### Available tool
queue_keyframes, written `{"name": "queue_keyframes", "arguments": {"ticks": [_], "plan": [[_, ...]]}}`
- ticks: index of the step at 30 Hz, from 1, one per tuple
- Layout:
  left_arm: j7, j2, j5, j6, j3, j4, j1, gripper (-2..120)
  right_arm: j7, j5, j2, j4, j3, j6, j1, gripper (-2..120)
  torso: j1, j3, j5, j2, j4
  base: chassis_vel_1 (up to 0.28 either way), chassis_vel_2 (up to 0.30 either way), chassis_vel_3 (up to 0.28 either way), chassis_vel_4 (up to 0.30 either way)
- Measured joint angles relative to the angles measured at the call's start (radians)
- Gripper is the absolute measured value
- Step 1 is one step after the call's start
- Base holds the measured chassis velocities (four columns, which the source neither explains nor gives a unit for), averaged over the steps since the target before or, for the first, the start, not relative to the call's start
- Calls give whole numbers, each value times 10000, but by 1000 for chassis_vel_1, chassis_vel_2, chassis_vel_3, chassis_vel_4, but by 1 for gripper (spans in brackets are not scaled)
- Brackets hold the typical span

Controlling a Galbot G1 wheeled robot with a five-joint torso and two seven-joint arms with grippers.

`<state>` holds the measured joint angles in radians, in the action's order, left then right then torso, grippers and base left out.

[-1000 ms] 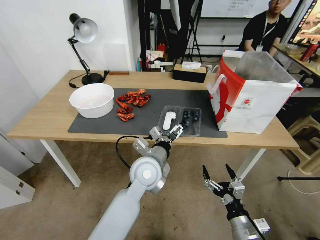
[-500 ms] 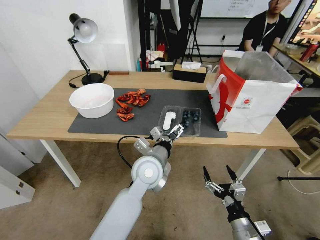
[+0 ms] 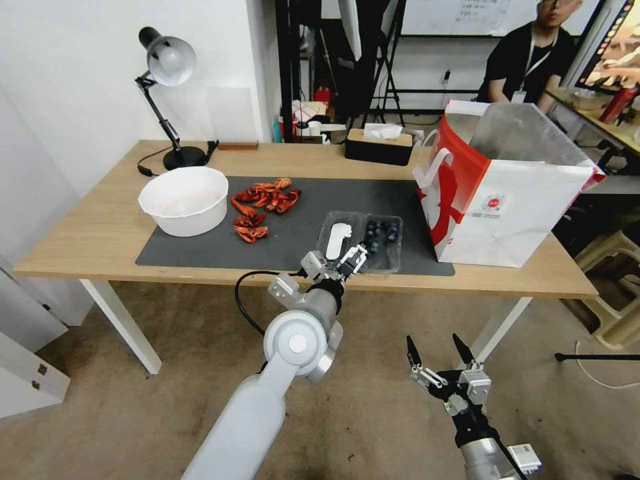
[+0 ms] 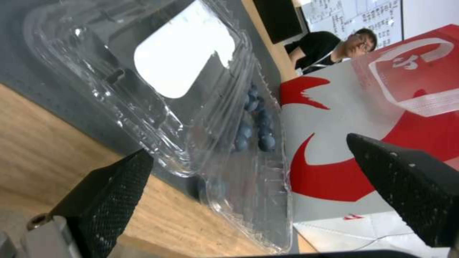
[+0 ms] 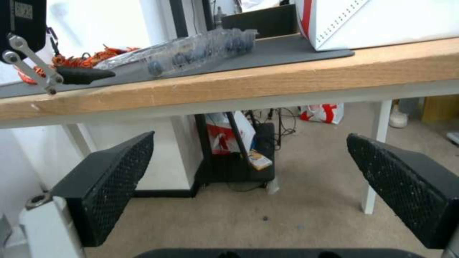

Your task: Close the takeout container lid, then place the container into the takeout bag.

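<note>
1. The takeout container (image 3: 361, 239) lies open on the dark mat (image 3: 200, 250), its lid (image 3: 339, 238) flat at 9 o'clock of the berries.
2. The left gripper (image 3: 339, 259), fingers spread, sits at the container's 6 o'clock edge.
3. The takeout bag (image 3: 507, 193) stands at 3 o'clock.
4. The right gripper (image 3: 437, 350), fingers released, hangs below the table (image 3: 93, 233).

container (image 3: 361, 239) 1 | bag (image 3: 513, 200) 1 | bowl (image 3: 183, 200) 1 | lamp (image 3: 167, 100) 1
</note>
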<state>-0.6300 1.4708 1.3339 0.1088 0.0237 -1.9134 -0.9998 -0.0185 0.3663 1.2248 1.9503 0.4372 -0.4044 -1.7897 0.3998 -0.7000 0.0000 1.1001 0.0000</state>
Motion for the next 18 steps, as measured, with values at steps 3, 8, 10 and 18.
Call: {"name": "queue_keyframes", "arguments": {"ticks": [3,8,10,18], "plan": [[157,18,0,-85,-14,38,0,100,0,-9,2,-8,2,-9,-4,100,1,0,0,0,0,0,0,0,0],[805,-32,-46,-369,-25,108,-73,100,-3,-43,11,-36,3,-24,-11,100,1,0,0,0,0,0,0,0,0],[1221,-111,-183,-516,-19,159,-94,100,-5,-58,14,-53,3,-29,-15,100,1,0,-1,0,0,0,0,0,0],[2265,-378,-849,-851,93,278,-135,100,-13,-99,23,-65,-6,-34,-39,100,1,0,-1,0,0,0,0,0,0]]}}
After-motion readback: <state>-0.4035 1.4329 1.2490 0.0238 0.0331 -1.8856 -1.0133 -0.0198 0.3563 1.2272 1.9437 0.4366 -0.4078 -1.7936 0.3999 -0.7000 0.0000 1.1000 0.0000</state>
